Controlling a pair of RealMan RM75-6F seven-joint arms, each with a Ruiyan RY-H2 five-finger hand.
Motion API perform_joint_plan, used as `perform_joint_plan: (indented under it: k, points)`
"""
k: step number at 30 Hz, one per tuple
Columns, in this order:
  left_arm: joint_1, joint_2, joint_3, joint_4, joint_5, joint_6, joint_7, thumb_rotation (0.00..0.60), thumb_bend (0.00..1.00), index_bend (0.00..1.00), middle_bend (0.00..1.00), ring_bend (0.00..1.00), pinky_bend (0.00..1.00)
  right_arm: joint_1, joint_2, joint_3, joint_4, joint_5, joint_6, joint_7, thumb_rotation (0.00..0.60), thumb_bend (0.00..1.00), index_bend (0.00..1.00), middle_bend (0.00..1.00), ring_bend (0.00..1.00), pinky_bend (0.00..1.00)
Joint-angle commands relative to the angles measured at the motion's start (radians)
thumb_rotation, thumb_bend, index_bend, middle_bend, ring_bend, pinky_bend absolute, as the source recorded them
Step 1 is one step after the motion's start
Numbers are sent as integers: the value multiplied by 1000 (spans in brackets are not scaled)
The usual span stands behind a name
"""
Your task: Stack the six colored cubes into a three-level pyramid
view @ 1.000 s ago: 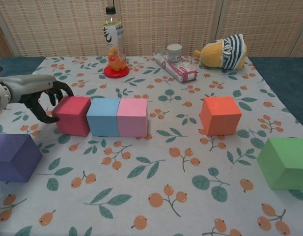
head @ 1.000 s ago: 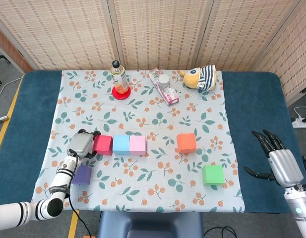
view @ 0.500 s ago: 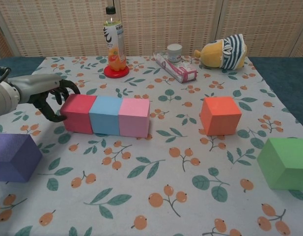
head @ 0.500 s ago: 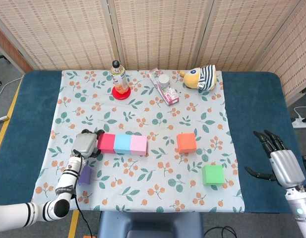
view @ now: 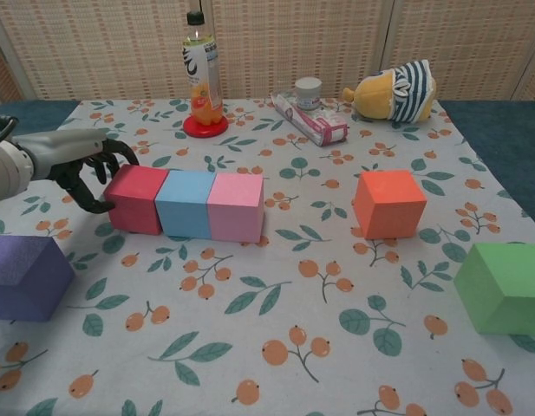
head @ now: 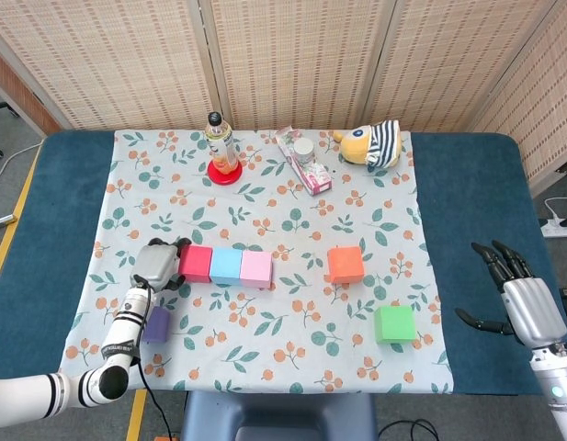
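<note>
- Shifted since the earliest frame: the three-cube row has slid toward 3 o'clock, pushed by your left hand (view: 85, 169), and its gaps have closed.
- Purple cube (view: 26, 277): loose at 8 o'clock on the floral cloth (view: 276, 347), just below your left forearm, well apart from the row.
- Left hand: fingers curled like a hook against the outer face of the red cube (view: 137, 199); it holds nothing, it only presses sideways.
- Base row: red cube, blue cube (view: 185, 204) and pink cube (view: 235, 206) touch face to face, slightly left of centre.
- Orange cube (view: 388, 203): alone toward 3 o'clock, apart from the row.
- Green cube (view: 505, 288): alone at 4 o'clock, near the cloth's edge.
- Right hand (head: 520, 296): off the cloth at 4 o'clock, fingers spread, empty.
- Risk: push further and the row may skew or buckle, since only one end is pressed; a crooked base would leave the second level seated badly.
- Risk: your left forearm passes close to the purple cube and could nudge it off the cloth as you withdraw.
</note>
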Motion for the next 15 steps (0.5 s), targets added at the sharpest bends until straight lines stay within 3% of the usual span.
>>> perform_joint_plan:
  k: [1,11,15]
  points:
    - [-2,-2,-2,2,-2,-6,-3,600,341,193,338,312,193,-1,1,0,-1,0,1,-1,444,95,0,129,0,112]
    - [-3,-15,-6,17,-4,-9,-11,600,340,187,336,312,197,-5,4,0,-5,1,4,-4,444,95,0,129,0,112]
    - [-5,-14,-3,13,-14,-13,-2,600,342,128,299,298,206,-5,4,0,-5,0,4,-4,446,94,0,129,0,112]
